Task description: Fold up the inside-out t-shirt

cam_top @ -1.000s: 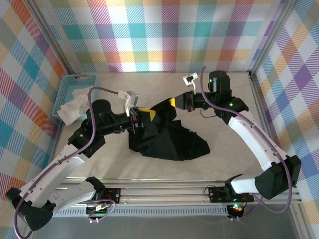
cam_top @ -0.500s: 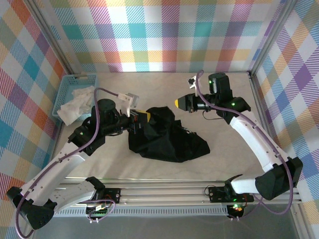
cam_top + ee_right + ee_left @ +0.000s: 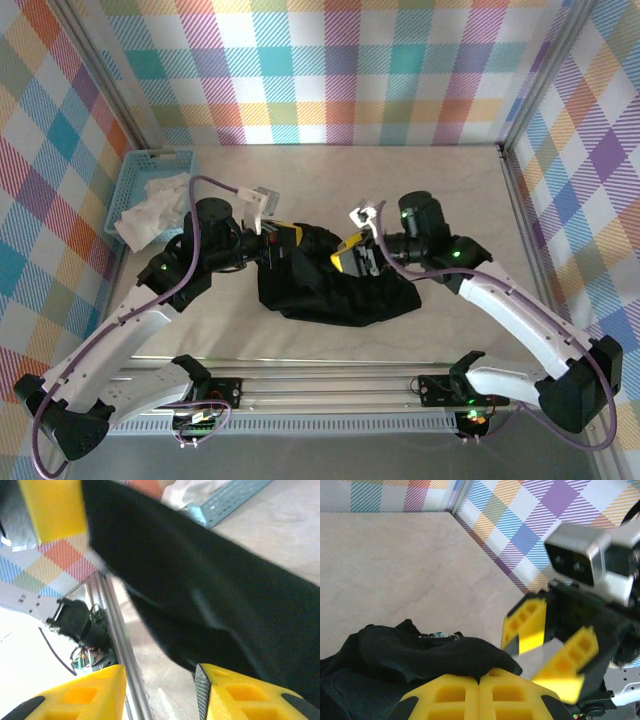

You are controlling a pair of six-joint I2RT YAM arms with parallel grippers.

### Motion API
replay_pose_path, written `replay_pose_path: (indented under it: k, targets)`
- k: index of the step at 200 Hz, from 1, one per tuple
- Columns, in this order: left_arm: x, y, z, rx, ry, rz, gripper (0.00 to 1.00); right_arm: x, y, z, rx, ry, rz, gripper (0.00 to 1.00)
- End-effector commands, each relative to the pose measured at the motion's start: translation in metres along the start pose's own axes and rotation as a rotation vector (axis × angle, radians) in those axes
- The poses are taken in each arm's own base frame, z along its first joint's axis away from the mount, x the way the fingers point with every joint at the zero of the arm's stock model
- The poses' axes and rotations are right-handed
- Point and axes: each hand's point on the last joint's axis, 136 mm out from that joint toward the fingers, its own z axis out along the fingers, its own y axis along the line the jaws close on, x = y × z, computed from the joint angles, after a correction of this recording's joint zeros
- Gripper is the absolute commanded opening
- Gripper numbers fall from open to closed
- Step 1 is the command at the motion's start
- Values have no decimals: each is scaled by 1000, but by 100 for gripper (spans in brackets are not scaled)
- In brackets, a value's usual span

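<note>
The black t-shirt [image 3: 340, 290] lies crumpled in the middle of the table. My left gripper [image 3: 284, 241] is shut on a raised fold at the shirt's back left edge; in the left wrist view the black cloth [image 3: 420, 652] is pinched between my closed yellow fingers [image 3: 450, 695]. My right gripper [image 3: 350, 256] hovers just right of it over the shirt, open, nothing between its fingers. From the right wrist the shirt [image 3: 215, 595] hangs across the view above my parted fingertips [image 3: 250, 695]. The right gripper [image 3: 547, 645] also shows from the left wrist, close and blurred.
A light-blue basket [image 3: 135, 180] holding a white cloth [image 3: 150, 208] stands at the back left against the checked wall. The aluminium rail [image 3: 330, 385] runs along the near edge. Bare tabletop [image 3: 460, 190] lies behind and to the right of the shirt.
My right gripper let go of the shirt's raised corner, opened, and swung down and toward the near edge. The released cloth dropped. The left gripper kept its hold, almost still.
</note>
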Motion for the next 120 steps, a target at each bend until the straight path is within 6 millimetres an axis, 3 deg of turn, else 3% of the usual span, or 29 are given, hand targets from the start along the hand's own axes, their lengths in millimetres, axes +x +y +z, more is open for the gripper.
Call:
replay_pose_path:
  k: [1, 16, 31, 63, 84, 92, 102, 120]
  targets:
    - [-17, -10, -7, 27, -38, 13, 0, -8, -13, 15, 64, -33, -87, 42]
    - [-16, -10, -8, 26, -36, 13, 0, -13, -38, 16, 200, -43, -91, 44]
    - [-16, -10, -9, 24, -37, 15, 0, -15, -51, 15, 272, -41, -132, 46]
    - [-15, -12, -10, 29, -37, 20, 0, -14, -59, 28, 260, -9, -174, 62]
    - [-16, -11, -10, 29, -40, 23, 0, -19, -53, 46, 167, -7, -173, 65]
    - [-15, -9, -10, 17, -41, 23, 0, -24, -47, 52, 112, -13, -167, 59]
    - [-16, -2, -11, -25, -52, 20, 0, -30, -37, 54, 49, -16, -154, 40]
    - [-18, 25, -14, -179, -73, 5, 0, -45, -20, 36, -49, -53, -117, 13]
